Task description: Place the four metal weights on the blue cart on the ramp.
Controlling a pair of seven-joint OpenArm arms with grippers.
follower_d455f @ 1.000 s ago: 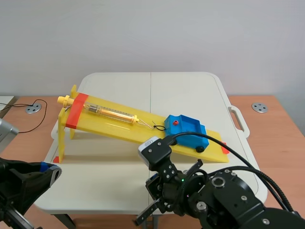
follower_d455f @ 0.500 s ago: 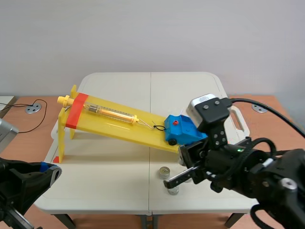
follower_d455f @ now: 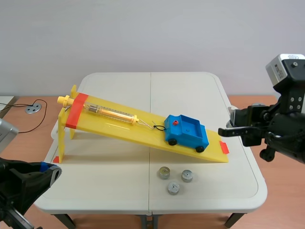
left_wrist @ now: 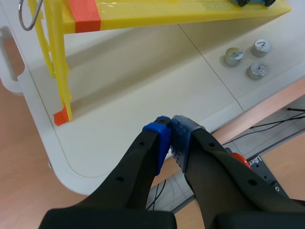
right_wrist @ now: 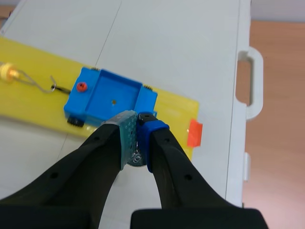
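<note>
My right gripper (follower_d455f: 224, 131) hangs in the air near the blue cart (follower_d455f: 187, 132), on its downhill side. In the right wrist view the blue cart lies just ahead of my fingers. I cannot tell whether the two pads of this gripper have anything between them, or how it would be turned. The blue cart stands on its black wheels on the lower half of the yellow ramp (follower_d455f: 119, 126), with its open tray upward and a red knob (follower_d455f: 176, 123) at its uphill end. From that end a thin wire hook (follower_d455f: 157, 127) goes to the spring scale (follower_d455f: 112, 113), which lies along the ramp, uphill of the blue cart. The three metal weights (follower_d455f: 174, 179) rest on the white table (follower_d455f: 190, 90), near the blue cart and on the side of it that is toward me. They are close together but not touching, and none of them is in the blue cart. My left gripper (left_wrist: 170, 122) is well apart from the blue cart, over the table edge that is nearest to me. Its pads are pressed together with nothing between them
</note>
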